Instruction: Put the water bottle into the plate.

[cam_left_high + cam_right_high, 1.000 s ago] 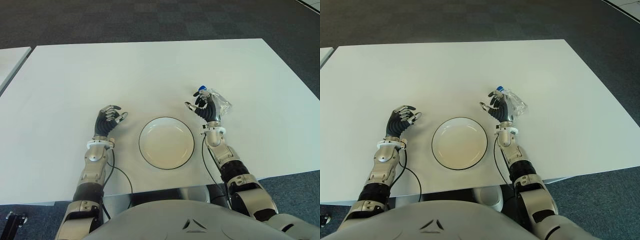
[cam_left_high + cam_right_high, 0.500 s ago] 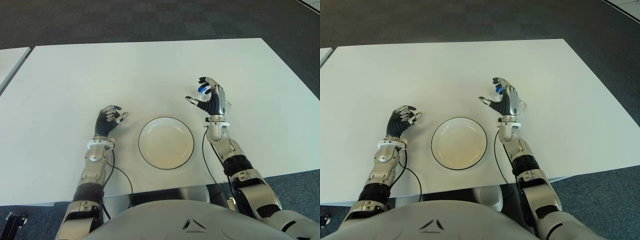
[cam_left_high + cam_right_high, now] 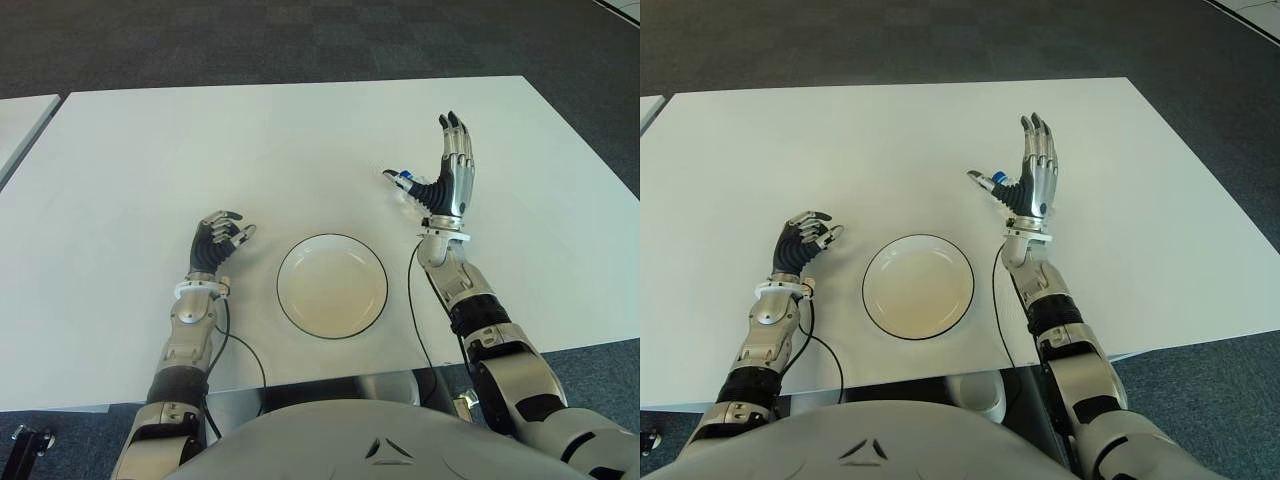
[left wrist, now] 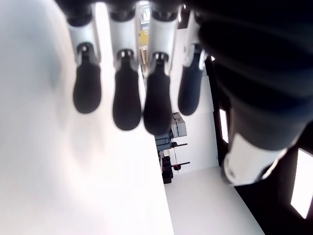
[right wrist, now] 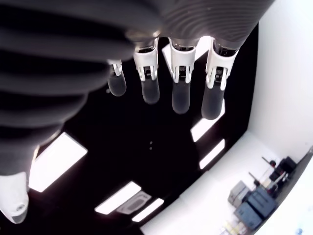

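Two hands show over the white worktop (image 3: 200, 140), one on each side of the plate (image 3: 332, 285), which sits a little below the middle of the frame in the eye views. The plate is white with a thin dark rim and holds nothing.

The right hand (image 3: 448, 180) is raised right of centre, above and to the right of the plate. Its four fingers (image 3: 457, 150) stand straight and close together, pointing toward the top of the frame, with the thumb stretched out to the left; it grips nothing. The right wrist view bears this out: the fingers (image 5: 178, 93) hang extended with only dark ceiling and light panels behind them.

The water bottle (image 3: 996, 182) is almost wholly hidden behind that hand. Only its blue cap and a sliver of clear plastic peek out by the thumb, so it lies on the worktop above and to the right of the plate, outside it. Whether the palm touches it cannot be told.

The left hand (image 3: 220, 238) shows left of the plate, near but apart from its rim, with its fingers loosely curled and nothing between them. In the left wrist view its dark fingertips (image 4: 126, 105) hang side by side close over the white surface.

Dark carpet (image 3: 300, 40) fills the upper edge of the frame.
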Controlling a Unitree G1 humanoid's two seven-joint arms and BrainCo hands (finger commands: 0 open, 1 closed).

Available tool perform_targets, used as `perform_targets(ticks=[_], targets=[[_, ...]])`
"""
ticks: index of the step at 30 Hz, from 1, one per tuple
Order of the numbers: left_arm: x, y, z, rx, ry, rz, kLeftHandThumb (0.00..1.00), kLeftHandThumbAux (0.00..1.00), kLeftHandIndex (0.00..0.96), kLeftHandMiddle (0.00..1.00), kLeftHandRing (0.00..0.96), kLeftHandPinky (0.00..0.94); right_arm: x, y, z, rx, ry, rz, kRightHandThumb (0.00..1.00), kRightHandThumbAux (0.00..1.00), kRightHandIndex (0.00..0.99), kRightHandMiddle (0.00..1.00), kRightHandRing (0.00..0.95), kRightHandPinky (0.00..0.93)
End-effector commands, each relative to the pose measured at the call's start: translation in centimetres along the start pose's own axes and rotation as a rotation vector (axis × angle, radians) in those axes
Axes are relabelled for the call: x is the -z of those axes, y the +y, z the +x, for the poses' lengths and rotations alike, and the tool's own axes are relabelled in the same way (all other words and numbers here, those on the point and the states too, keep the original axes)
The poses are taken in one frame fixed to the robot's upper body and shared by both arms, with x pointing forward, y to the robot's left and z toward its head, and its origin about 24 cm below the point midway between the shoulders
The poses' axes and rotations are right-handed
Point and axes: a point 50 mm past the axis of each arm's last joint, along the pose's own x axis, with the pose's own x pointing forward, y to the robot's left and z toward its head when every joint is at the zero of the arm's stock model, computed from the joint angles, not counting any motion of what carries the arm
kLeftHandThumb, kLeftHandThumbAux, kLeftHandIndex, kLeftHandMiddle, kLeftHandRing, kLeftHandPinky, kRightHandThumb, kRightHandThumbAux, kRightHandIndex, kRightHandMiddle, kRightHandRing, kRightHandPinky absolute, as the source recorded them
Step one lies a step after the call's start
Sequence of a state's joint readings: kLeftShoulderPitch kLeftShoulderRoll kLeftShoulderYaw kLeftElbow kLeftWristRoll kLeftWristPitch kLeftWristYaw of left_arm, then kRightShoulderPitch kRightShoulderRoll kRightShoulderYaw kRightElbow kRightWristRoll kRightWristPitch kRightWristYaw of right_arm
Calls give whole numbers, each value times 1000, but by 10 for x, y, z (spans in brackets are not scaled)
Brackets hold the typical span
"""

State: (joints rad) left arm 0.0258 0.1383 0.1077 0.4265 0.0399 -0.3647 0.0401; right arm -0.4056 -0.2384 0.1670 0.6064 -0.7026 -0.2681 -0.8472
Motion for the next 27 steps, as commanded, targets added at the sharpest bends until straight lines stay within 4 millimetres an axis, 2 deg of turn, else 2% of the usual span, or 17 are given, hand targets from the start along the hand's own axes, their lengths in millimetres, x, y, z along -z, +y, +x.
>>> perform_targets(ticks=[1, 5, 9, 19, 27], targets=[[4, -1, -4, -4, 27, -9, 705, 717, 435, 654, 654, 634, 10, 3, 4, -45, 81, -85, 388, 397, 0, 0, 0, 0], [5, 0, -4, -4, 28, -12, 705, 717, 435, 652, 650, 633, 15, 5, 6, -90, 153, -151, 495, 302, 0, 0, 0, 0], [5, 0, -5, -3, 25, -14, 706, 717, 435, 653, 650, 635, 18, 8, 6, -145, 212, -220, 545, 244, 0, 0, 0, 0], [4, 0, -5, -4, 20, -13, 705, 718, 435, 663, 659, 643, 27, 17, 3, -325, 318, -327, 579, 183, 0, 0, 0, 0], [3, -1, -6, -29, 29, -42, 705, 717, 435, 655, 650, 626, 46, 28, 1, -500, 416, -409, 600, 173, 0, 0, 0, 0]])
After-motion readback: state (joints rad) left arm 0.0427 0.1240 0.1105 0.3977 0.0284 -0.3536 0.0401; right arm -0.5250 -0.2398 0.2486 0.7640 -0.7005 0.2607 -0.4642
